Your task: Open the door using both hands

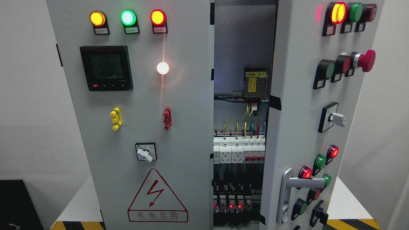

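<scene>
A grey electrical cabinet fills the head view. Its left door (134, 127) is closed flat and carries lit yellow, green and red lamps, a digital meter (106, 67), a rotary switch (146, 152) and a red warning triangle (157, 198). The right door (300, 105) stands swung partly outward, with a silver lever handle (289, 188) near its lower left edge and many buttons and lamps. Between the doors a gap (243, 127) shows wiring, breakers and a power supply. Neither robot hand nor arm is in the picture.
The cabinet stands on a white platform (80, 204) with yellow and black hazard stripes along the front. A black box (16, 204) sits at the lower left. White walls flank both sides. A red mushroom button (366, 60) sticks out from the right door.
</scene>
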Robot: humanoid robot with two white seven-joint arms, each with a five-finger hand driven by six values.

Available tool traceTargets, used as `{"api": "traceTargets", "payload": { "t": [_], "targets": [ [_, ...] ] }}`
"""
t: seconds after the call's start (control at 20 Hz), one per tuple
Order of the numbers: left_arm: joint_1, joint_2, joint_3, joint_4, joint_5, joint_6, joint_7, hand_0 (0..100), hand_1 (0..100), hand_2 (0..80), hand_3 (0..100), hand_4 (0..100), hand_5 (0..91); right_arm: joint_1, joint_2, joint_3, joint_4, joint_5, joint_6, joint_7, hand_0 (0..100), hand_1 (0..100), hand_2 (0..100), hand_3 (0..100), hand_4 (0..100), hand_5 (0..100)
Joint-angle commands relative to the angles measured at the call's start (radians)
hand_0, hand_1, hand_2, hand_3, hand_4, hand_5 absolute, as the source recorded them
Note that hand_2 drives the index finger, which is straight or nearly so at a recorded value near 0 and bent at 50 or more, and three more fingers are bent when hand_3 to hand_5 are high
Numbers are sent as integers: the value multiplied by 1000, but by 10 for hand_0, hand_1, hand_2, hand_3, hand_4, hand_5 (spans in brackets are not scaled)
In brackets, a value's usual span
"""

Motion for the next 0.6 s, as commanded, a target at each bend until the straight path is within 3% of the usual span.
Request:
{"api": "traceTargets", "payload": {
  "t": [0.0,0.2,0.55],
  "targets": [
    [79,199,-107,-596,1,2,2,0,0,0,0,0,0,-1,0,-3,0,25,-1,1,191,0,0,0,0,0],
    [99,265,-118,-765,1,7,4,0,0,0,0,0,0,1,0,-3,0,25,-1,1,191,0,0,0,0,0],
    [69,273,-118,-877,3,7,6,0,0,0,0,0,0,-1,0,-3,0,25,-1,1,191,0,0,0,0,0]
  ]
}}
